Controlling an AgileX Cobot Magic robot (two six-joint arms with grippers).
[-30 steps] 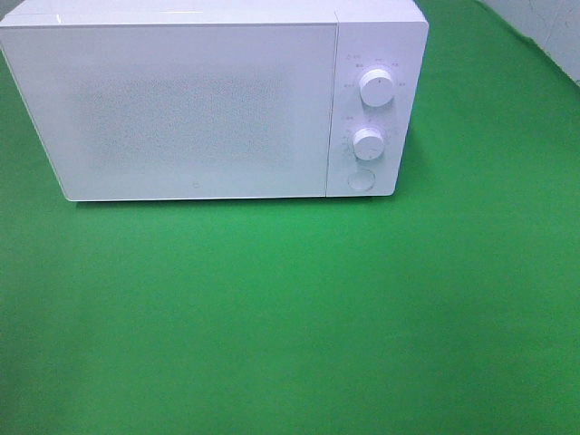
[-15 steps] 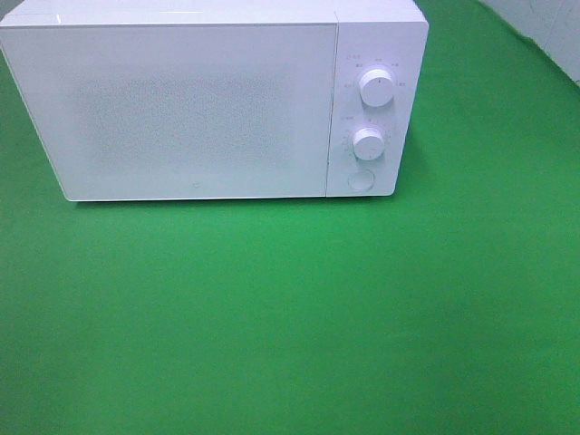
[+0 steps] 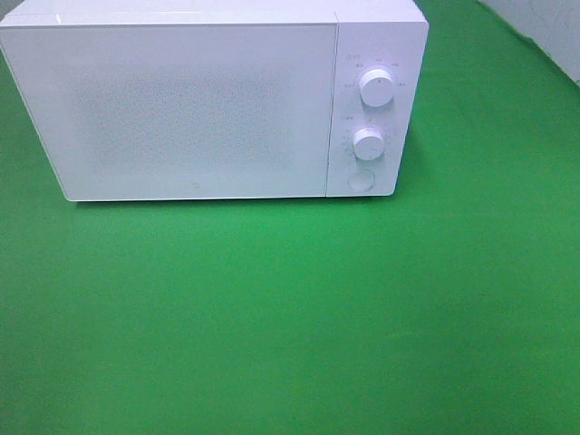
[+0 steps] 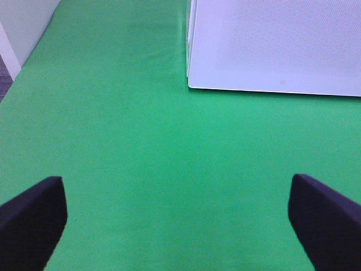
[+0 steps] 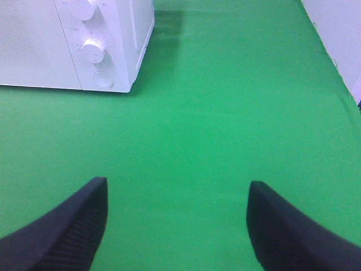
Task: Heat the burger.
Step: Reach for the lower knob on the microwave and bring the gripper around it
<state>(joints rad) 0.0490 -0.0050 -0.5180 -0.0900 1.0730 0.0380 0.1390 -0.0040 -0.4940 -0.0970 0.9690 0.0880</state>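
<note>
The burger is out of view in every frame. A white microwave [image 3: 199, 109] stands at the back of the green table with its door shut. Its door corner [image 4: 271, 45] shows in the left wrist view and its two knobs and round button [image 5: 93, 51] in the right wrist view. My left gripper [image 4: 177, 226] hangs open over bare green cloth, well short of the microwave's left front corner. Over the cloth in front of the control panel, my right gripper [image 5: 177, 226] is open too, with nothing between its dark fingers. Neither arm shows in the exterior high view.
A green cloth [image 3: 290, 317] covers the table. The upper knob [image 3: 377, 88], lower knob [image 3: 368, 143] and round button [image 3: 362, 180] sit on the microwave's right panel. A pale wall [image 3: 544, 27] borders the table at the back right.
</note>
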